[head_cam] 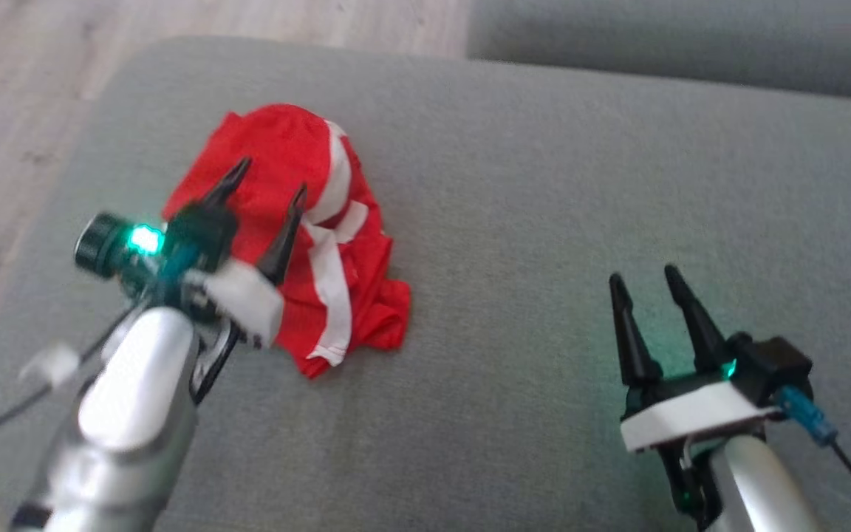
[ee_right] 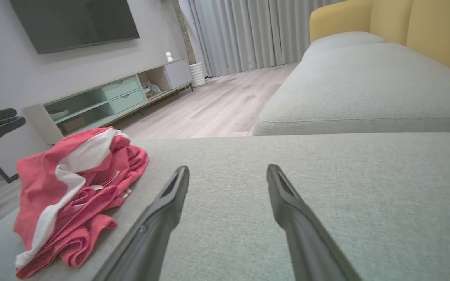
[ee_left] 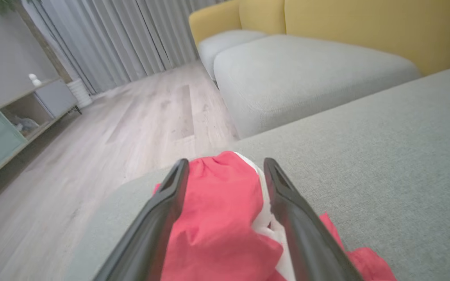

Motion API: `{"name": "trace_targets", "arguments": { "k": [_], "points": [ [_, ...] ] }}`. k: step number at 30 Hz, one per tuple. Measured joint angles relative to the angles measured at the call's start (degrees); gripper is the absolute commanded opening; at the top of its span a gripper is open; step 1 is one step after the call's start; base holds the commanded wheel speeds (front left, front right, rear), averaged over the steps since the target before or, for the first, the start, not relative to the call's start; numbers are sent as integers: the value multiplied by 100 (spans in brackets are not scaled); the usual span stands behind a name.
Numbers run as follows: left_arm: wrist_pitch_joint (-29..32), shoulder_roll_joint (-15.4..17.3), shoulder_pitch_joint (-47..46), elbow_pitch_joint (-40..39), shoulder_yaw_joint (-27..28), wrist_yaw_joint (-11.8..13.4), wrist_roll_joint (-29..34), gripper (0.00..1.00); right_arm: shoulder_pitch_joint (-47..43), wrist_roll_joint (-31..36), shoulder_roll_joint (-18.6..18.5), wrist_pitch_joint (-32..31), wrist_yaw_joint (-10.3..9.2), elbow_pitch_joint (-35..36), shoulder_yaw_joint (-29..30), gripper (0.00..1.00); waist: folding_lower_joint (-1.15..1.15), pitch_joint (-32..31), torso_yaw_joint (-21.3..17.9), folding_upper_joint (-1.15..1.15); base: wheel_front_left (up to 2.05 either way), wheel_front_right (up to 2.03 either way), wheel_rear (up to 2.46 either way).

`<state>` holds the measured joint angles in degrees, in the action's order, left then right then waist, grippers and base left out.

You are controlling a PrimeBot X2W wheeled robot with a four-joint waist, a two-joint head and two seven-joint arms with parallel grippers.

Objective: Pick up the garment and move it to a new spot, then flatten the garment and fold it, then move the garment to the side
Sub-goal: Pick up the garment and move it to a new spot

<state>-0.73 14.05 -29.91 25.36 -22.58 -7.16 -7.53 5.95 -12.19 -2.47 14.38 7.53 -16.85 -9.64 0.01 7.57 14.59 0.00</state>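
Left end effector (head_cam: pixel 272 177) hangs fully open and empty over the crumpled red-and-white garment (head_cam: pixel 285 140), which sits near the left edge of the grey sofa seat (head_cam: pixel 544 185). I'd drop lower and pinch one thick fold; right end effector (head_cam: pixel 643 275) hovers open, empty, well apart

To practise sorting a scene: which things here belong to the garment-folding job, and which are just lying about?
Job: red-and-white garment, grey cushion under it, open left fingers, open right fingers.
Lying about: television, cabinet, curtains, yellow sofa back.
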Motion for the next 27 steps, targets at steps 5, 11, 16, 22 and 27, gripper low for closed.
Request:
{"name": "trace_targets", "arguments": {
  "k": [5, 11, 16, 22, 27],
  "points": [
    [765, 182, -676, 439, -706, -44, -638, 100, 184, -36, -14, 0, 0, 4, 10, 100, 0, 262, -269, 0, 0, 0, 0],
    [1237, 603, -1139, 978, -1212, -44, -1255, 100, 360, -113, -18, 0, 0, 9, -60, 100, 0, 500, -607, 0, 0, 0, 0],
    [1403, 737, -1280, 1446, -1458, -44, -1454, 100, 511, -152, -20, 0, 0, 38, -89, 100, 0, 638, -787, 0, 0, 0, 0],
    [889, 742, -1433, 1712, -1483, -3, -1572, 0, 514, -152, -21, 0, 0, 40, -78, 100, -1, 643, -857, 0, 0, 0, 0],
    [154, 720, -1663, 1569, -1255, 92, -1653, 0, 505, -152, -21, 0, 0, 2, -46, 100, -1, 445, -848, 0, 0, 0, 0]
  ]
}}
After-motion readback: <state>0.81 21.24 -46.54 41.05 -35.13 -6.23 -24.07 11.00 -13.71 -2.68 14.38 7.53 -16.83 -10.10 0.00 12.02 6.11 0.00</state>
